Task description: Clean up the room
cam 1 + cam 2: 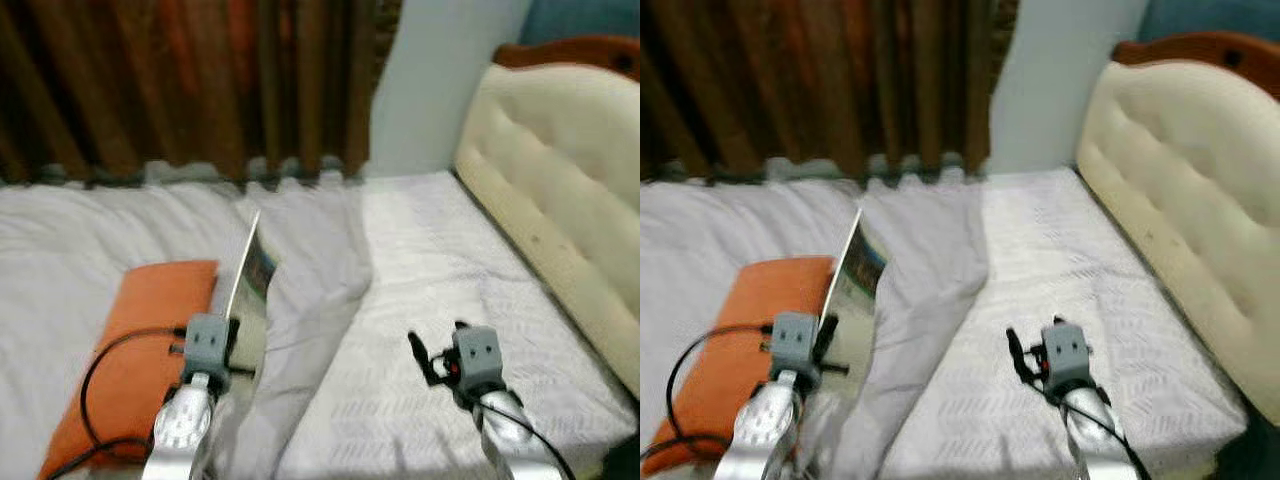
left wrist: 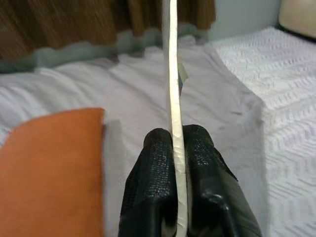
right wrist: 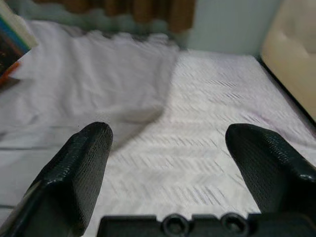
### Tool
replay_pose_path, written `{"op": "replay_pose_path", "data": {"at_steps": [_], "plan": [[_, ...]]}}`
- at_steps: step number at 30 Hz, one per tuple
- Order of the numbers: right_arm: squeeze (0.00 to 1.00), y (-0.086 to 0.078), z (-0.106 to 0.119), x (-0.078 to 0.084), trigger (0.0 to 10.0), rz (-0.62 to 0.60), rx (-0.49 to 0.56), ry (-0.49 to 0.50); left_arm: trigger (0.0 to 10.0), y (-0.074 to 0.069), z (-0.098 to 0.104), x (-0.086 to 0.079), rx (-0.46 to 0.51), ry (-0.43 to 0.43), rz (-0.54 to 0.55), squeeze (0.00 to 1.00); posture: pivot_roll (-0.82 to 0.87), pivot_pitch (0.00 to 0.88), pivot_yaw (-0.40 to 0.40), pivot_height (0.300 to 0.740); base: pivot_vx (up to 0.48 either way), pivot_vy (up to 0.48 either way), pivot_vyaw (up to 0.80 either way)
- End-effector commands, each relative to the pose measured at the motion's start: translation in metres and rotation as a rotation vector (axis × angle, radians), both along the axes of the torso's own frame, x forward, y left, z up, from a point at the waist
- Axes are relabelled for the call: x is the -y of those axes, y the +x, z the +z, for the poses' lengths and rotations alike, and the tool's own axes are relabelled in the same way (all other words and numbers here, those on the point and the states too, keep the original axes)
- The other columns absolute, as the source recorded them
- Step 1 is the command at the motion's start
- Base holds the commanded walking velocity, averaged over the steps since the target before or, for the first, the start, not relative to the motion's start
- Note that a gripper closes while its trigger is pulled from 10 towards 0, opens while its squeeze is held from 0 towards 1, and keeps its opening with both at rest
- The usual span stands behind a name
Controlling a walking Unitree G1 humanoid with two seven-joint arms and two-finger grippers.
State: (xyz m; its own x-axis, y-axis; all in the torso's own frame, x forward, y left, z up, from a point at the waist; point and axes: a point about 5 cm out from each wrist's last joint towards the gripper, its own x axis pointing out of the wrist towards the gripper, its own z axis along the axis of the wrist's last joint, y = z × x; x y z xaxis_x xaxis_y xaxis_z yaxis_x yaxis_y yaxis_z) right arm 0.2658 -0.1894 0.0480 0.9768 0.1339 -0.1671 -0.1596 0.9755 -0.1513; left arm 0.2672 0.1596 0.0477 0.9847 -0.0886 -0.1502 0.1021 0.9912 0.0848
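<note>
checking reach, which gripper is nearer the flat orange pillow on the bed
Left. The left gripper, shut on a thin book, is right beside the orange pillow; the right gripper hovers open over the white bedspread, further off.

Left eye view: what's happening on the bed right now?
The left end effector is shut on a thin book, holding it edge-up above the bed, beside an orange pillow. The right end effector hovers open over the white bedspread, holding nothing. A grey blanket lies rumpled between them.

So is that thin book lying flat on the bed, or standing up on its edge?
On edge, upright. The left gripper is shut on the book, holding it above the grey sheet beside the orange pillow.
</note>
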Motion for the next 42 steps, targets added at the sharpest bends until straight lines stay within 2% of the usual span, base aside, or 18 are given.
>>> {"op": "replay_pose_path", "data": {"at_steps": [1,5,14,21,25,27,28,29,33,34,35,37,38,40,42], "plan": [[0.00,0.000,0.001,0.007,10.0,-0.010,0.000,-0.013,10.0,0.005,0.012,0.019,0.057,-0.029,-0.052,0.00,-0.01,0.000,-0.009,0.740,0.319,-0.356,-0.80],[0.00,0.002,0.001,0.006,10.0,-0.001,0.000,-0.011,10.0,0.005,0.012,0.026,0.059,-0.038,-0.070,0.00,-0.01,0.000,-0.012,0.740,0.319,-0.355,-0.20],[0.00,0.004,-0.001,0.006,10.0,0.015,-0.011,-0.017,10.0,0.006,0.010,0.022,0.053,-0.036,-0.048,0.00,-0.01,0.000,-0.015,0.740,0.318,-0.355,0.00],[0.00,0.006,-0.002,0.005,10.0,0.034,-0.023,-0.010,10.0,0.008,0.008,0.026,0.036,-0.057,-0.037,0.00,-0.02,0.000,-0.016,0.740,0.320,-0.355,0.00],[0.00,0.005,-0.003,0.003,10.0,0.048,-0.032,-0.010,10.0,0.019,0.009,0.033,0.023,-0.092,-0.067,0.00,-0.03,0.000,-0.016,0.740,0.321,-0.352,0.00],[0.00,0.005,-0.004,0.003,10.0,0.051,-0.038,-0.010,10.0,0.030,0.009,0.038,0.008,-0.115,-0.078,0.00,-0.04,0.000,-0.024,0.740,0.330,-0.341,0.00],[0.00,0.005,-0.004,0.003,10.0,0.051,-0.038,-0.010,10.0,0.030,0.009,0.038,0.008,-0.115,-0.078,0.00,-0.04,0.000,-0.024,0.740,0.330,-0.341,0.00],[0.00,0.002,-0.005,0.003,10.0,0.059,-0.049,-0.011,10.0,0.041,0.011,0.048,-0.005,-0.136,-0.107,0.00,-0.07,0.009,-0.034,0.740,0.330,-0.345,0.00],[0.00,-0.006,-0.005,0.002,10.0,0.107,-0.058,-0.034,10.0,0.058,0.023,0.070,-0.001,-0.170,-0.176,0.00,-0.11,0.042,-0.041,0.740,0.333,-0.342,0.00],[0.00,-0.010,-0.004,0.002,10.0,0.122,-0.063,-0.045,10.0,0.065,0.031,0.076,0.013,-0.198,-0.195,0.00,-0.15,0.078,-0.048,0.740,0.334,-0.341,0.00],[0.00,-0.013,-0.004,0.003,10.0,0.132,-0.066,-0.051,10.0,0.069,0.036,0.080,0.023,-0.218,-0.206,0.00,-0.15,0.078,-0.048,0.740,0.334,-0.341,0.00],[0.00,-0.019,-0.002,0.005,10.0,0.140,-0.072,-0.059,10.0,0.078,0.045,0.082,0.017,-0.330,-0.201,0.00,-0.18,0.115,-0.054,0.740,0.427,-0.141,0.00],[0.00,-0.019,-0.002,0.005,10.0,0.140,-0.072,-0.059,10.0,0.078,0.045,0.082,0.017,-0.330,-0.201,0.00,-0.18,0.115,-0.054,0.740,0.469,0.000,0.00],[0.00,-0.027,0.002,0.009,10.0,0.143,-0.081,-0.068,10.0,0.086,0.039,0.071,-0.085,-0.530,-0.139,0.00,-0.23,0.174,-0.080,0.740,0.000,0.000,0.00],[0.00,-0.036,0.004,0.014,10.0,0.148,-0.096,-0.076,10.0,0.085,0.025,0.059,-0.178,-0.701,-0.074,0.00,-0.26,0.209,-0.101,0.740,0.000,0.000,0.00]]}}
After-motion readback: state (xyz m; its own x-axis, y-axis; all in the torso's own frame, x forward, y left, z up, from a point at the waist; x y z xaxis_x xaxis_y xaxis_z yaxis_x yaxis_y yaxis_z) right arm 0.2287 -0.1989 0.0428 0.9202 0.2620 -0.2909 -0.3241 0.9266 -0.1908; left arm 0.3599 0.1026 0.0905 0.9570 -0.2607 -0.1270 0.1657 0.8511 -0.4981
